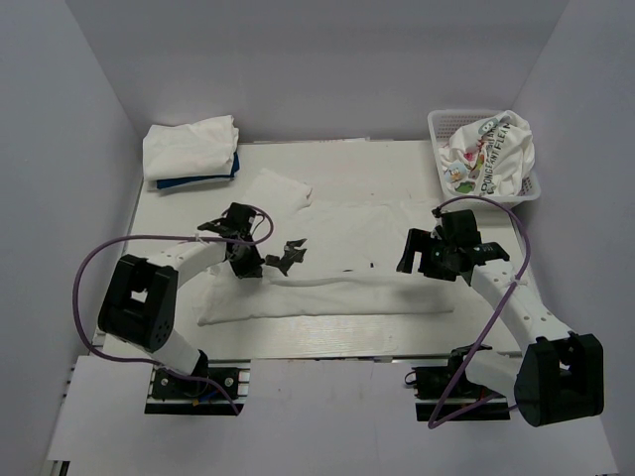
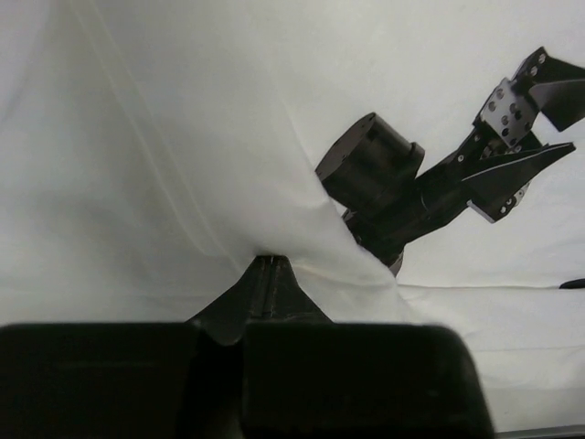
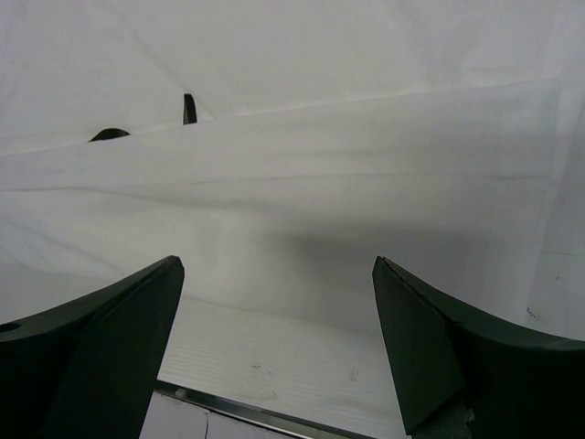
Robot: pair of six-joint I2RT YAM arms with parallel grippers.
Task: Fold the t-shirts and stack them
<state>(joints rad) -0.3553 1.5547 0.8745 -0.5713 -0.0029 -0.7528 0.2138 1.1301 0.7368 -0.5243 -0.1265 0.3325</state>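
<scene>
A large white t-shirt [image 1: 357, 228] lies spread across the middle of the table, its near part folded into a long band [image 1: 327, 297]. My left gripper [image 1: 258, 274] is shut on a raised fold of this shirt; in the left wrist view the closed fingertips [image 2: 270, 267] pinch the white cloth [image 2: 137, 165]. My right gripper [image 1: 417, 260] is open and empty, just above the shirt's right part. In the right wrist view the jaws [image 3: 279, 274] stand wide apart over the cloth [image 3: 320, 165]. A black print on the shirt shows in the left wrist view.
Folded white shirts [image 1: 193, 147] lie stacked on a dark blue one [image 1: 208, 179] at the back left. A white lattice basket [image 1: 442, 127] at the back right holds the cartoon-print shirt [image 1: 488, 154]. The table's near edge [image 3: 238, 410] lies nearer to me than the right gripper.
</scene>
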